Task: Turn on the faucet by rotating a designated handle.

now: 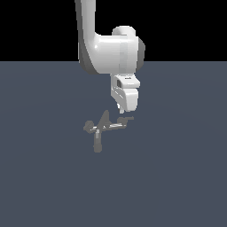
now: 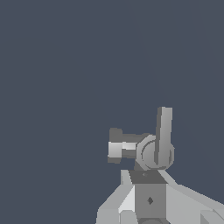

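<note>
The small dull-grey faucet [image 1: 104, 127] stands on the dark floor, with a pointed fin, a downward spout, and a rounded knob at its end toward the exterior view's left. The flat grey handle [image 1: 125, 119] is the end piece toward the exterior view's right. My gripper [image 1: 119, 109] hangs just above and slightly behind the handle, apart from it. Its fingers look closed together and hold nothing. In the wrist view the handle [image 2: 163, 131] shows as a flat lever on a round hub, beside the pale crossbar of the faucet [image 2: 122, 149]. The gripper [image 2: 150, 194] fills the lower edge.
The faucet stands on a plain dark blue-grey floor [image 1: 177, 177]. The white arm [image 1: 106, 48] comes down from the top of the exterior view, above the faucet. Nothing else is in view.
</note>
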### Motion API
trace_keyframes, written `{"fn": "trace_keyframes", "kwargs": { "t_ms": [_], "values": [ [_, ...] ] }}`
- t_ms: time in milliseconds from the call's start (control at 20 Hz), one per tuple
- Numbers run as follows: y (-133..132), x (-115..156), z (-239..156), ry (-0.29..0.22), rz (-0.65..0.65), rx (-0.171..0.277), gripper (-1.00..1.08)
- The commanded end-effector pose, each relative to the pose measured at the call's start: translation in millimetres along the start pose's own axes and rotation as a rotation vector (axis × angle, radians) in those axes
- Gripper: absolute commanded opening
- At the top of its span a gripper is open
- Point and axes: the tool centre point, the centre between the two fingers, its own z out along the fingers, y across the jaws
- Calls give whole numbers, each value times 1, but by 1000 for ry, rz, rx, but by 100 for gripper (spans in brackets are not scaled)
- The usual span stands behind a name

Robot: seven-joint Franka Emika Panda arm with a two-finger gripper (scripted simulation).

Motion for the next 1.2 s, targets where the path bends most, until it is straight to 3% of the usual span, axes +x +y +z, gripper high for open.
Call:
{"fn": "trace_keyframes", "kwargs": {
  "t_ms": [0,350,800,1150],
  "values": [
    [-6,11,11,3,39,2,-100],
    [-14,29,28,6,105,4,-100],
    [-15,32,31,5,117,5,-100],
    [10,48,31,5,118,5,-100]
  ]
}}
